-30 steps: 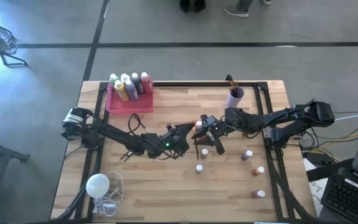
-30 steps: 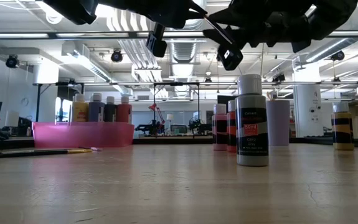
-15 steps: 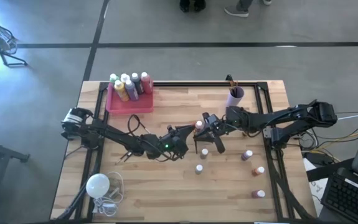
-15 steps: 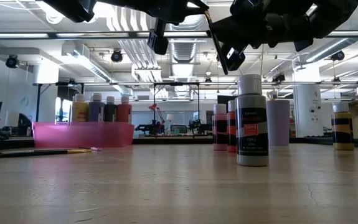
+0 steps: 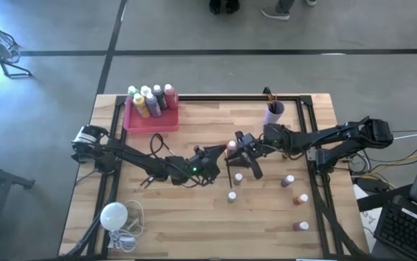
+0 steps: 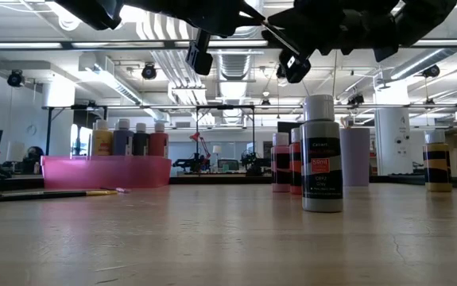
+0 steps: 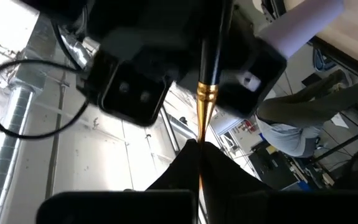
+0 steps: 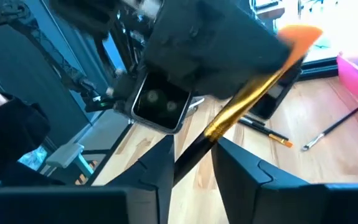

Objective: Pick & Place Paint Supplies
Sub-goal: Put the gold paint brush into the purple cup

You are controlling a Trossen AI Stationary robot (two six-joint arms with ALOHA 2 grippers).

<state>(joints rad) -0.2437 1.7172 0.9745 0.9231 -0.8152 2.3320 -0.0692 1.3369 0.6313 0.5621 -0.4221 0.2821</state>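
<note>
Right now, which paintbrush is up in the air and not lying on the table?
The gold-banded paintbrush between the left claw and right claw. The other brushes lie flat on the wooden table or stand in the purple cup.

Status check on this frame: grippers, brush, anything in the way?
Left gripper shut on paintbrush mid-table. Right gripper around same brush, jaws apart. Handover underway. Loose bottles below; pink tray and purple cup clear.

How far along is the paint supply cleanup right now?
Done: several bottles stand in the pink tray, brushes in the purple cup. In hand: a paintbrush between the left gripper and right gripper above the table's middle. Left: loose bottles and brushes on the table.
</note>
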